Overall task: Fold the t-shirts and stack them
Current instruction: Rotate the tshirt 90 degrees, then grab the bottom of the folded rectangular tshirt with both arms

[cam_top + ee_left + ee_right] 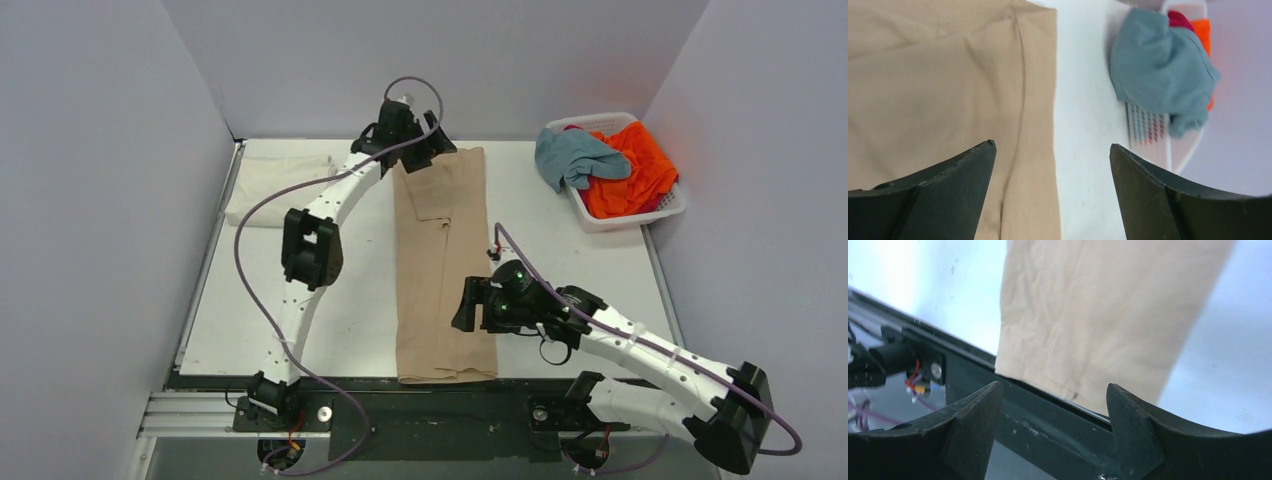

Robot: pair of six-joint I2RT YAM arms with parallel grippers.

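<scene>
A tan t-shirt lies folded into one long strip down the middle of the table, and its near hem reaches the front edge. My left gripper hovers open over the strip's far end, its fingertips straddling the shirt's right edge with nothing held. My right gripper is open at the strip's right side, looking down on the hem. A cream-white t-shirt lies folded at the back left. The grey-blue t-shirt and orange t-shirt sit bundled in the basket.
The white slatted basket stands at the back right corner, with the grey-blue shirt spilling over its rim and a bit of magenta cloth behind it. A dark rail runs along the table's front edge. Grey walls enclose three sides.
</scene>
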